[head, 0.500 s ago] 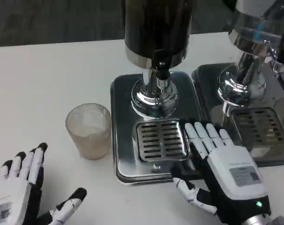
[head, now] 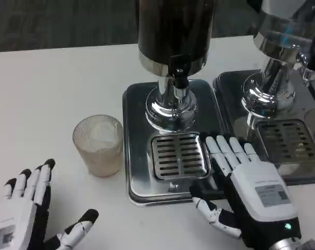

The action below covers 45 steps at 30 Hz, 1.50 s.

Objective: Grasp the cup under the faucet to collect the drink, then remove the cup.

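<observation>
Comparing with the earlier frame: left hand (head: pixel 27 208) is essentially where it was; cup, both dispensers and right hand look unchanged.

Count: one cup (head: pixel 98 145), two dispensers, two drip grates, two hands.

Cup: ribbed translucent glass, upright on the white desk (head: pixel 53 88), just beside the left edge of the steel tray (head: pixel 134 172) of the dark dispenser (head: pixel 175 31). It is not under the faucet (head: pixel 179 73); the drip grate (head: pixel 179 155) below the faucet carries nothing. Cup contents look pale, cannot tell what they are.

Second dispenser (head: pixel 287 36) stands at the desk's right side on its own tray, with its own grate (head: pixel 287 139).

Left hand: at the desk's near-left corner, fingers spread and pointing away from the robot, thumb out to the side, nothing in it, apart from the cup.

Right hand (head: pixel 246 182): palm down, back up, fingers extended fairly flat over the right edge of the dark dispenser's tray, beside the grate, thumb out toward the near edge. It holds nothing.
</observation>
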Available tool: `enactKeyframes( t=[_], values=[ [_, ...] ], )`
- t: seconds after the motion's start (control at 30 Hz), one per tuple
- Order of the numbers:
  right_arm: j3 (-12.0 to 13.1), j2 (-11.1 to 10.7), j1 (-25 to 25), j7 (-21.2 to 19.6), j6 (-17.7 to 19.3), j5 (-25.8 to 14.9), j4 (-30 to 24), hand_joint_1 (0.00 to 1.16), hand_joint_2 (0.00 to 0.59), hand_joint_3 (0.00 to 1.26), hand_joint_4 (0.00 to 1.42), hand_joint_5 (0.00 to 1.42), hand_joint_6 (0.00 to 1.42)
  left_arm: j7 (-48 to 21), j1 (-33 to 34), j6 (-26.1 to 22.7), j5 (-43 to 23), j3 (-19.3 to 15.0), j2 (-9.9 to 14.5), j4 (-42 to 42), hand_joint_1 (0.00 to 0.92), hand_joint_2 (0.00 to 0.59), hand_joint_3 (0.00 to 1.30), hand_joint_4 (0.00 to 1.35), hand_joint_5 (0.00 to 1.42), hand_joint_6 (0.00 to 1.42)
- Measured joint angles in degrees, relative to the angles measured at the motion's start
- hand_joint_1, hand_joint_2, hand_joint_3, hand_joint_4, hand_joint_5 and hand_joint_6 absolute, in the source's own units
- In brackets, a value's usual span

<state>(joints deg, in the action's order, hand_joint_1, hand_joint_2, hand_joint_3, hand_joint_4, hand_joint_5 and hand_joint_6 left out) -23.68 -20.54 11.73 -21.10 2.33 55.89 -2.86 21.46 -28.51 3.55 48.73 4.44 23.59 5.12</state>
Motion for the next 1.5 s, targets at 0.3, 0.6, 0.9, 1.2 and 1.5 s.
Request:
enactKeyframes(
  t=[0.3, 0.6, 0.9, 1.2, 1.5],
  values=[
    [0.28, 0.22, -0.08, 0.15, -0.09, 0.03, 0.0, 0.22, 0.43, 0.0, 0.0, 0.0, 0.0, 0.85, 2.67, 2.84, -5.64, -2.76, -0.09, -0.05, 0.0, 0.088, 0.0, 0.0, 0.0, 0.0],
    [0.09, 2.26, -0.04, 0.15, -2.32, 1.19, -0.12, 0.22, 0.43, 0.0, 0.0, 0.0, 0.0, 0.87, 8.36, 5.77, -10.66, -6.56, 1.09, -4.99, 0.0, 0.038, 0.0, 0.0, 0.0, 0.0],
    [-0.45, 3.12, 0.39, 0.15, -3.47, 1.51, -1.18, 0.22, 0.43, 0.0, 0.0, 0.0, 0.0, 2.22, 19.76, 21.47, -18.93, -7.15, 2.63, -27.73, 0.0, 0.0, 0.0, 0.0, 0.0, 0.0],
    [-0.87, 3.85, 0.71, 0.15, -4.32, 2.62, -1.81, 0.23, 0.428, 0.0, 0.0, 0.0, 0.0, 1.67, 27.62, 28.8, -21.37, -3.46, 1.94, -43.1, 0.0, 0.0, 0.0, 0.0, 0.0, 0.0],
    [-0.87, 4.31, 0.84, 0.15, -5.08, 2.86, -1.95, 0.24, 0.424, 0.0, 0.0, 0.0, 0.0, 1.16, 32.49, 30.42, -21.36, -0.9, 1.94, -48.55, 0.068, 0.0, 0.0, 0.0, 0.0, 0.0]
  ],
)
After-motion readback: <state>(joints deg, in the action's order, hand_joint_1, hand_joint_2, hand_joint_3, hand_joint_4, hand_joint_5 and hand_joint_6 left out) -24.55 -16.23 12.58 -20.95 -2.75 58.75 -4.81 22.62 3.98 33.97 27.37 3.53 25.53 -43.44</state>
